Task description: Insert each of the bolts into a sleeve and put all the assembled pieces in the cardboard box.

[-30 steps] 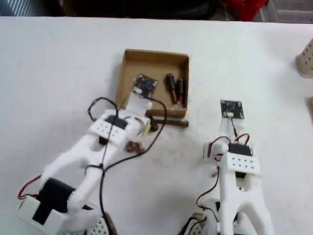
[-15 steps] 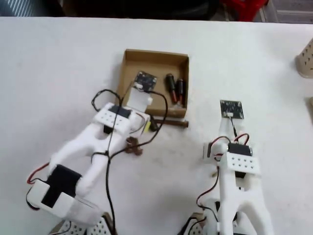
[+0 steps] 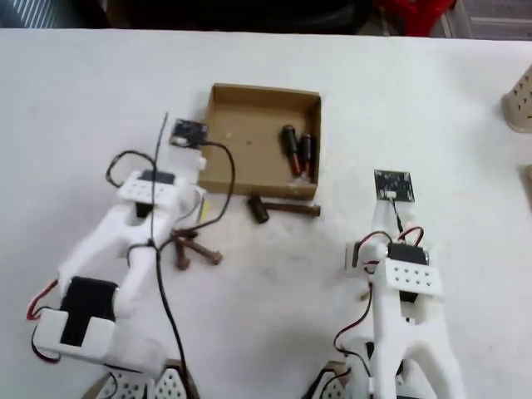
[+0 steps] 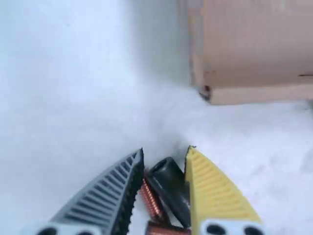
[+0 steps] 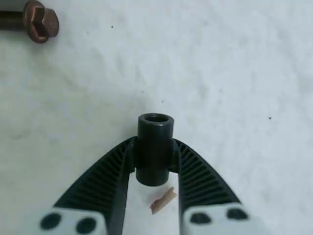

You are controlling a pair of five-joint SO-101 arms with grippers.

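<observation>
My left fingers (image 4: pixel 110 193) are low over the worktop (image 4: pixel 63 88), clenched on a black sleeve (image 4: pixel 168 186) with a copper bolt (image 4: pixel 150 203) pinched beside it (grey finger on the thread, yellow finger on the sleeve). A corner of the cardboard box (image 4: pixel 244 49) is near. My right fingers (image 5: pixel 105 181) grasp a second sleeve (image 5: pixel 154 142), open bore showing. In the box, two assembled pieces (image 3: pixel 297 151) lie by one side wall. Just outside its near wall lies a bolt-and-sleeve pair (image 3: pixel 283 208). Rusty bolts (image 3: pixel 193 249) lie by my left arm.
</observation>
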